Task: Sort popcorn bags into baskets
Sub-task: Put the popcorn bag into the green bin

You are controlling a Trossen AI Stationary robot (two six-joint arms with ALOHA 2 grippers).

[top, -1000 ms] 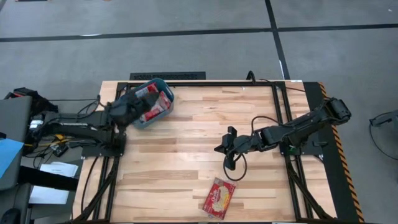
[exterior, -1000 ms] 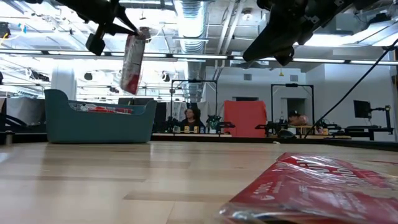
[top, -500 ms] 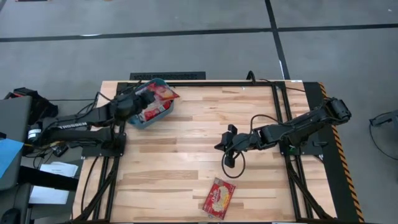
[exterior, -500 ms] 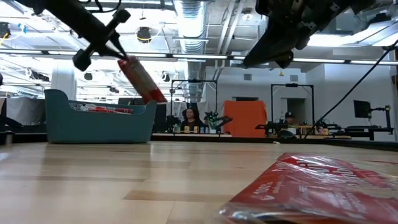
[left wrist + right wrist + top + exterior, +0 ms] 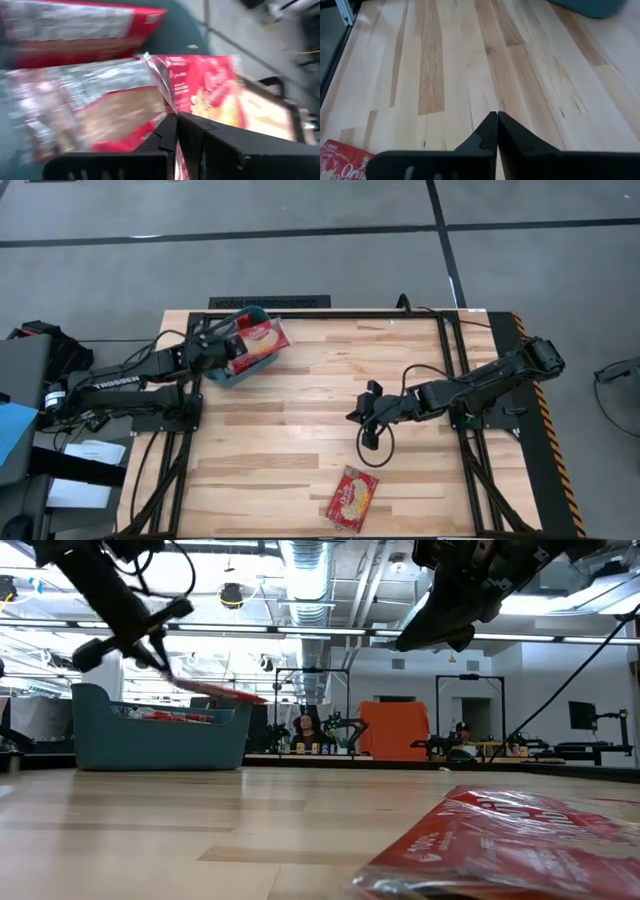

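Note:
My left gripper (image 5: 228, 352) (image 5: 152, 643) is over the teal bin (image 5: 222, 378) (image 5: 160, 740) at the table's far left corner, shut on a red popcorn bag (image 5: 263, 338) (image 5: 215, 692). That bag lies almost level above the bin's right rim. Other bags (image 5: 75, 30) lie inside the bin. One more popcorn bag (image 5: 352, 498) (image 5: 500, 850) (image 5: 337, 155) lies flat on the table near the near edge. My right gripper (image 5: 365, 418) (image 5: 440, 635) (image 5: 496, 122) hangs shut above the table's middle and touches nothing. My left gripper pinches the popcorn bag by its crimped edge (image 5: 164, 102) between the two fingers, coming from the table's left and slanting down. The bag sticks out past the fingertips, nearly level and lifted. I cannot tell whether its free end (image 5: 250, 697) touches the bin's rim.
Bare wooden tabletop (image 5: 300, 430) spreads between the bin and the loose bag. A dark frame (image 5: 450, 360) runs along the table's far and right sides. People sit at desks (image 5: 305, 730) in the room beyond the table.
My left gripper has come down toward the bin and tipped. The held bag has swung from hanging upright below the fingers to lying almost level over the bin's right rim. The gripper has stayed shut on it.

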